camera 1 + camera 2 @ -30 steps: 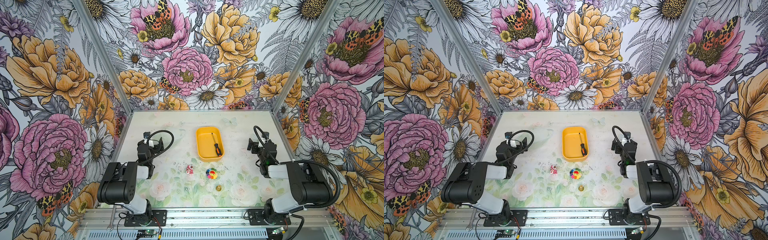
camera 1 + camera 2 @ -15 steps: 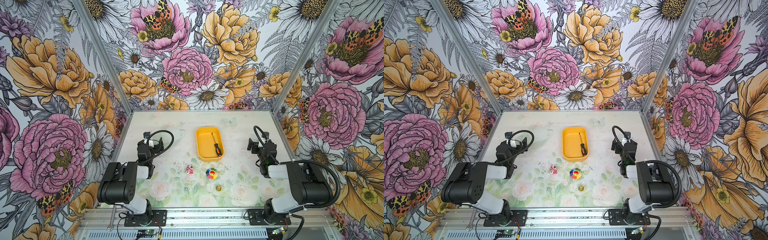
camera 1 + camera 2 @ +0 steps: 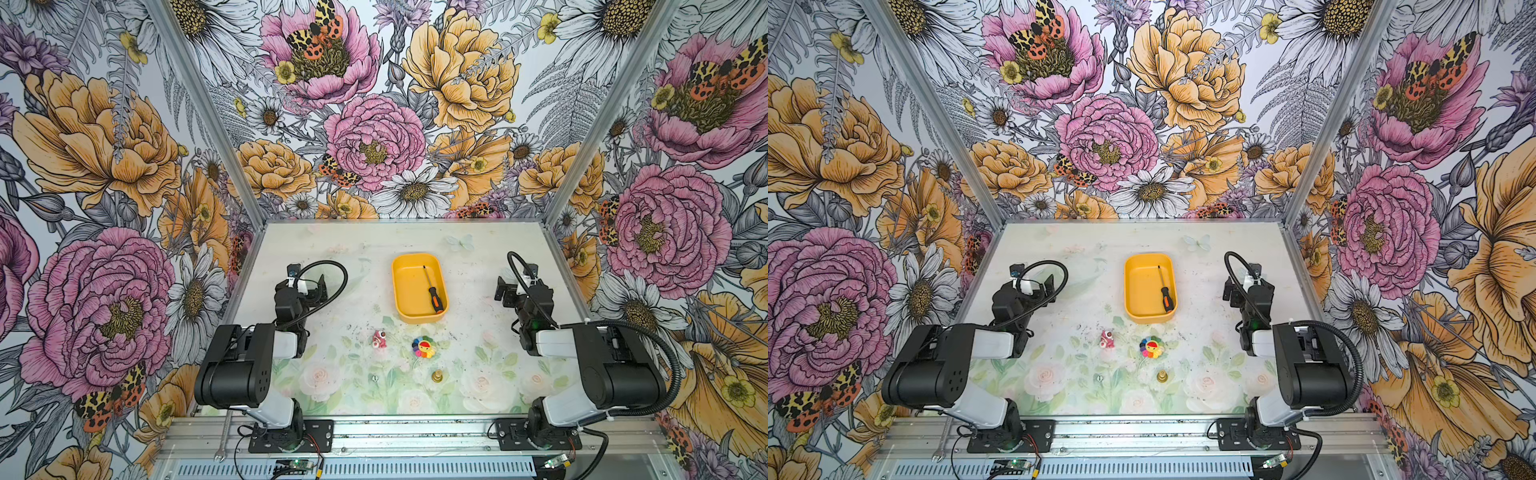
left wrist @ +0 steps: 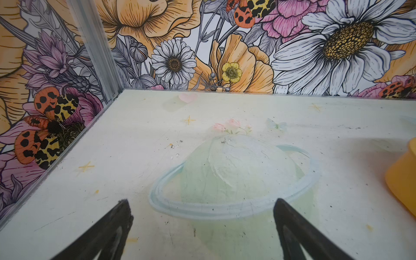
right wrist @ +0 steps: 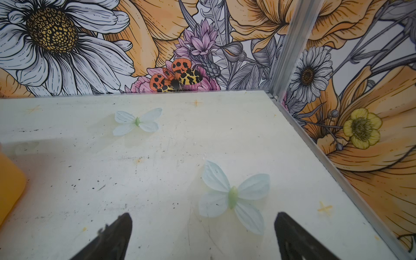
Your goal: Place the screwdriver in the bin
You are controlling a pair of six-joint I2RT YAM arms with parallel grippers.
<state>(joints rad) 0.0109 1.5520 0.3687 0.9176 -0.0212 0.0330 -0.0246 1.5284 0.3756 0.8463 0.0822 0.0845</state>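
The yellow-orange bin (image 3: 409, 286) (image 3: 1142, 286) stands in the middle of the table toward the back. The screwdriver (image 3: 432, 291) (image 3: 1165, 291) lies inside it along its right side, black-and-orange handle toward the front. My left gripper (image 3: 306, 286) (image 3: 1034, 286) rests low to the left of the bin, open and empty (image 4: 201, 202). My right gripper (image 3: 513, 287) (image 3: 1241, 291) rests low to the right of it, also open with nothing between its fingers (image 5: 202, 216). Only a corner of the bin (image 4: 403, 180) (image 5: 9, 184) shows at the edge of each wrist view.
In front of the bin lie a small pink toy (image 3: 379, 338), a rainbow flower toy (image 3: 424, 347), a little brass piece (image 3: 437, 376) and a tiny die (image 3: 375, 377). A silver wrench (image 3: 222, 432) lies on the front rail. Flowered walls close in three sides.
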